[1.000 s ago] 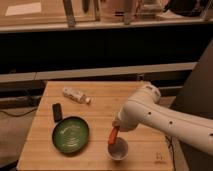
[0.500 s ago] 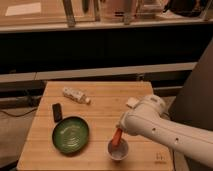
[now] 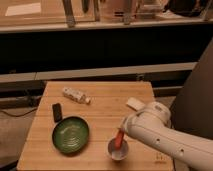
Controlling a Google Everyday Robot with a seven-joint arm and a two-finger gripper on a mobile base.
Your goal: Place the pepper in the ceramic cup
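Note:
The red-orange pepper [image 3: 119, 139] stands upright with its lower end inside the small white ceramic cup [image 3: 118, 150], near the front edge of the wooden table [image 3: 105, 100]. My gripper [image 3: 122, 131] is at the end of the white arm that comes in from the right. It is right above the cup and shut on the pepper's top end. The arm's white body hides most of the gripper.
A green round plate [image 3: 71, 135] sits left of the cup. A small black object [image 3: 57, 112] lies behind the plate. A white bottle [image 3: 76, 95] lies on its side at the back. A flat white piece [image 3: 134, 104] lies near the arm.
The arm has moved down and a little right. The pepper has stayed at the cup.

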